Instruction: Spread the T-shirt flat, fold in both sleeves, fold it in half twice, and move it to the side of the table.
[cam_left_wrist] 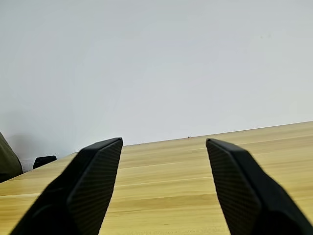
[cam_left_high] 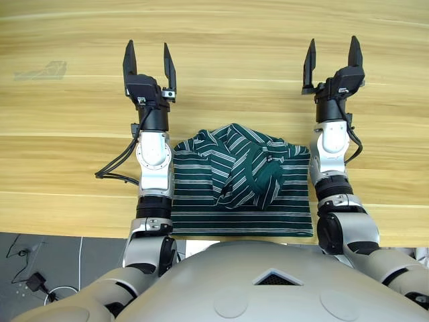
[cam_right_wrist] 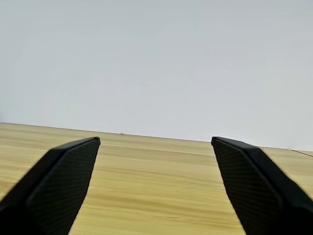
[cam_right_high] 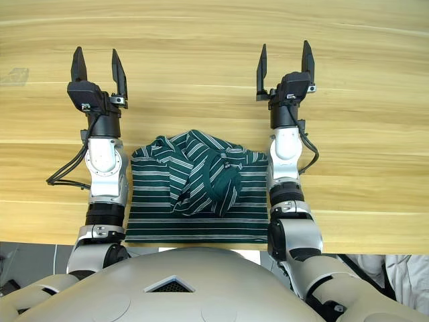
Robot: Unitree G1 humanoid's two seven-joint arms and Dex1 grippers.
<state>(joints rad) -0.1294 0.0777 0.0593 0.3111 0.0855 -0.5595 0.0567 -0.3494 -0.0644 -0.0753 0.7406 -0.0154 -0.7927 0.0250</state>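
A dark green T-shirt with white stripes [cam_left_high: 241, 184] lies bunched and partly folded on the wooden table [cam_left_high: 228, 40], close to the near edge between my two forearms. My left gripper [cam_left_high: 149, 62] stands open beyond the shirt's left side, its fingers pointing away over bare wood. My right gripper [cam_left_high: 332, 59] is open too, beyond the shirt's right side. Neither touches the cloth. The left wrist view shows its two black fingertips [cam_left_wrist: 93, 186] spread apart over the table, and the right wrist view shows the same for its fingertips [cam_right_wrist: 63, 181].
The table's near edge [cam_left_high: 80, 235] runs just below the shirt. Wide bare wood stretches ahead and to both sides. A white wall [cam_left_wrist: 156, 63] rises behind the table's far edge. Cables lie on the dark floor [cam_left_high: 33, 268] at the lower left.
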